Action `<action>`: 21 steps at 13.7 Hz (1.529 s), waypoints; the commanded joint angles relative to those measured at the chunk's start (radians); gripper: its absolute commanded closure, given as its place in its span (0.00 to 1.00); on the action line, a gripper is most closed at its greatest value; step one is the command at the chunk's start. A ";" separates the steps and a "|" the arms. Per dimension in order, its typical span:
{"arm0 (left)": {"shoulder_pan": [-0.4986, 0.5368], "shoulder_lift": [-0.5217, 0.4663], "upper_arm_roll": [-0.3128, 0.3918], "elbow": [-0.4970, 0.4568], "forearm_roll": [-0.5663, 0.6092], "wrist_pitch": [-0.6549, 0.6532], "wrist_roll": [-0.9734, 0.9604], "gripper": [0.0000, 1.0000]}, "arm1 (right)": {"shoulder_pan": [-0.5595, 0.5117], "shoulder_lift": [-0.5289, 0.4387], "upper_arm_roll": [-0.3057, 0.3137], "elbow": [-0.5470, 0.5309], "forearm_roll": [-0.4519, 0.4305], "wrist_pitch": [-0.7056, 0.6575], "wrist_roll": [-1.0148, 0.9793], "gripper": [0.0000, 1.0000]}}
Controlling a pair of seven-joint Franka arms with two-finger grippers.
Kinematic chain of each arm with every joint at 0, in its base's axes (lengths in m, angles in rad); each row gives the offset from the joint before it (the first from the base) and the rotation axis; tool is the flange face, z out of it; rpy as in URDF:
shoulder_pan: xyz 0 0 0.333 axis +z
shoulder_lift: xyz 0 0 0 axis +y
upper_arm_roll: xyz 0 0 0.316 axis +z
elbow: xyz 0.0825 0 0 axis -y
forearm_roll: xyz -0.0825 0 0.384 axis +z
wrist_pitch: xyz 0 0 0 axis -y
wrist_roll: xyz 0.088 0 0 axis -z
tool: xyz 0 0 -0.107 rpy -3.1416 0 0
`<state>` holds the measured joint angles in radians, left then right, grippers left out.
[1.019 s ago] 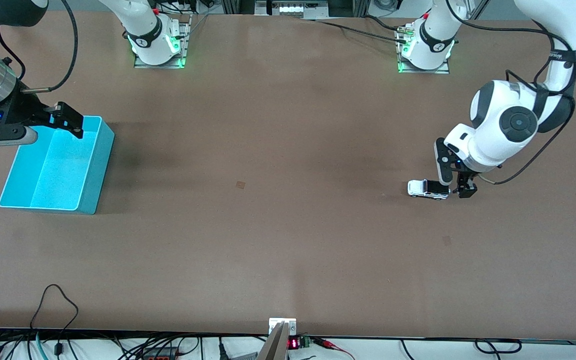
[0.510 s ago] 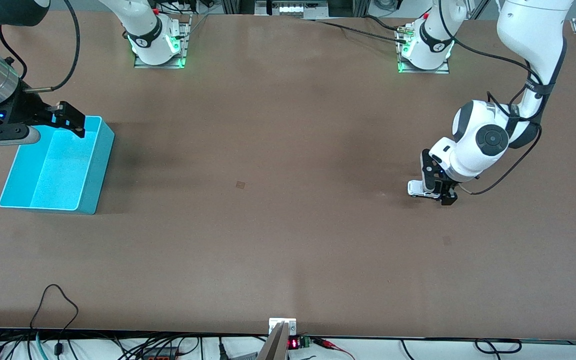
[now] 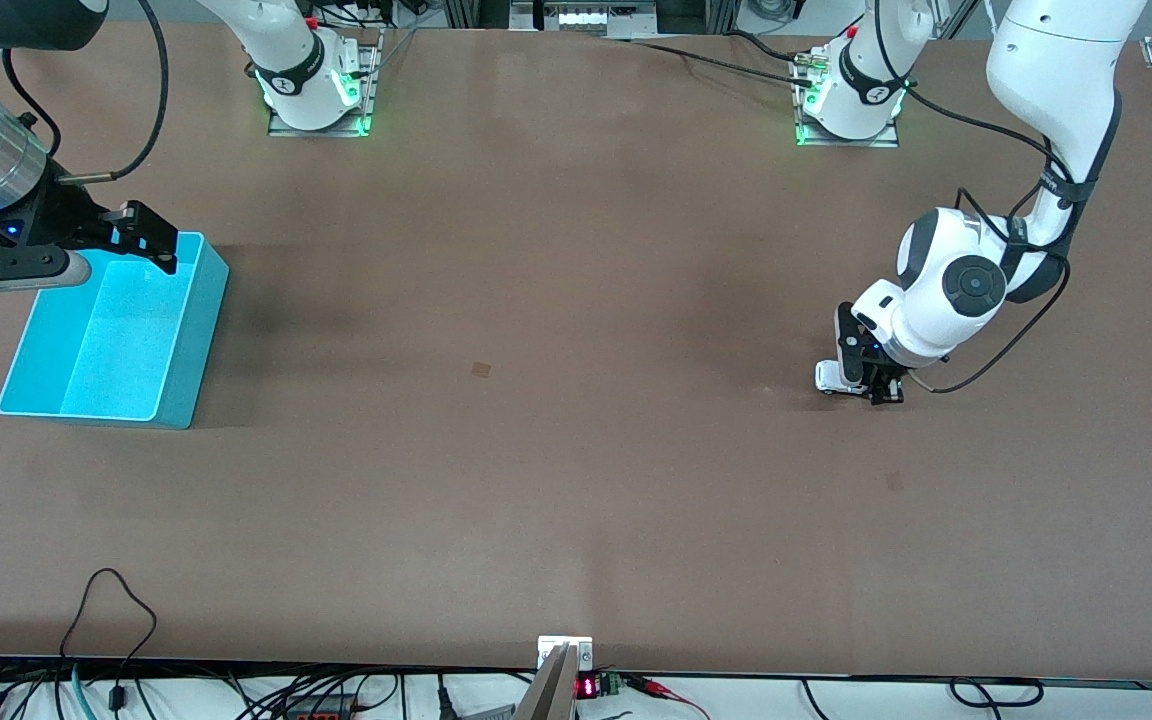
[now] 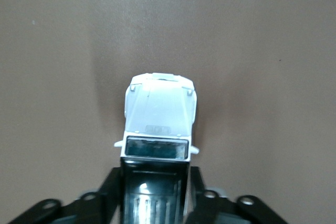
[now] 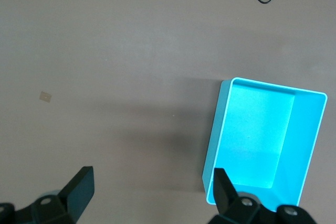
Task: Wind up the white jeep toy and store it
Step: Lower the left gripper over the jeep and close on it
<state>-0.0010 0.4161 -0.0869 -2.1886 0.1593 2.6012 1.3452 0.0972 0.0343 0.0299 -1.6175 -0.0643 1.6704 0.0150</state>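
place: robotics lab | signs: 2 arm bases (image 3: pixel 316 85) bolted to brown table (image 3: pixel 556 480) | loose cables (image 3: pixel 116 600) along its edge

**Layout around the bin**

Bin (image 3: pixel 114 335) at the right arm's end of the table (image 3: pixel 556 480). White jeep toy (image 3: pixel 831 378) well apart from the bin, toward the left arm's end, on the table, between the left gripper's closing fingers. Right gripper (image 3: pixel 141 235) up over the bin's rim, fingers spread.
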 commanded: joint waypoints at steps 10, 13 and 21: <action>0.058 0.038 -0.002 0.009 0.019 -0.090 0.017 0.86 | 0.007 -0.008 0.001 -0.001 -0.018 -0.012 0.003 0.00; 0.127 0.046 -0.002 0.012 0.019 -0.092 0.119 0.86 | 0.007 -0.008 0.001 -0.001 -0.018 -0.012 0.003 0.00; 0.305 0.075 -0.001 0.029 0.019 -0.090 0.314 0.86 | 0.007 -0.008 0.001 -0.001 -0.018 -0.012 0.003 0.00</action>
<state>0.2474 0.4260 -0.0836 -2.1599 0.1593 2.5374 1.6062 0.0982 0.0343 0.0300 -1.6175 -0.0645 1.6692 0.0150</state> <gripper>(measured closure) 0.489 0.000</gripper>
